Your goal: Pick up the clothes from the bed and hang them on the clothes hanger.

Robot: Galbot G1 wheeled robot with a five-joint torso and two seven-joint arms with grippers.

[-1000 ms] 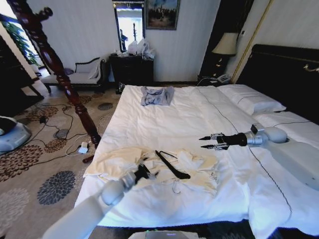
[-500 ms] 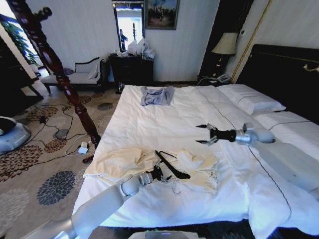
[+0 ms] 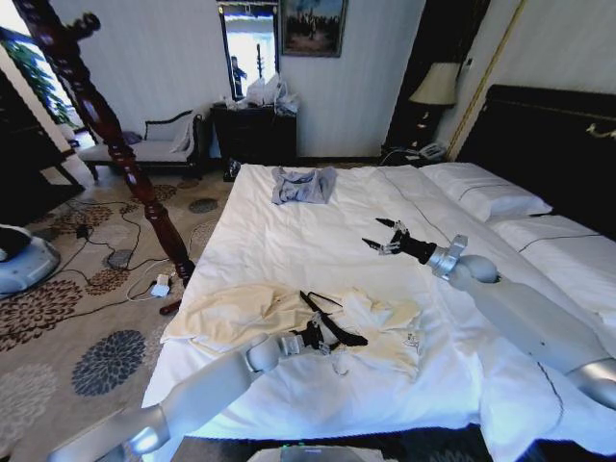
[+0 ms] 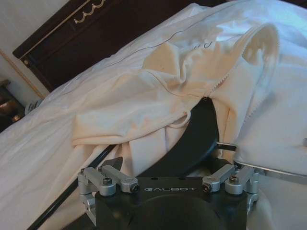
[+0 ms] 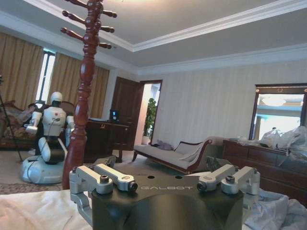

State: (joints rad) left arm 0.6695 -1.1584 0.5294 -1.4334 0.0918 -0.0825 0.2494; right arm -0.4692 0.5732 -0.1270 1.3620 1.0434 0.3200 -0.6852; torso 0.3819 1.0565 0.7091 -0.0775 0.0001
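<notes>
Clothes (image 3: 289, 318) lie crumpled across the near part of the bed (image 3: 318, 231), a single cream shirt, with the one black hanger (image 3: 332, 320) resting on top of it, its long axis running slantwise from the far left down toward the near right, and its silver hook hard to make out among the folds. Going left to right: a dark wooden coat stand (image 3: 106, 125) rises well off to the left of the left end effector (image 3: 313, 339), beside the bed. The left end effector sits low on the shirt, right at the hanger's near end; in the left wrist view the hanger's broad black end (image 4: 192, 143) lies directly ahead of it and almost between the fingers, the cream fabric (image 4: 158, 100) bunched just beyond. Its fingers are apart, not closed on the hanger. Farther right, the right end effector (image 3: 388, 240) hovers above bare sheet with its fingers spread apart, holding nothing, the shirt lying down and to its left, well apart. The left arm is plainly the nearer one to both shirt and hanger. One small grey-blue garment (image 3: 303, 185) lies far beyond both end effectors, and two white pillows (image 3: 486, 197) sit off to the right of the right one.
</notes>
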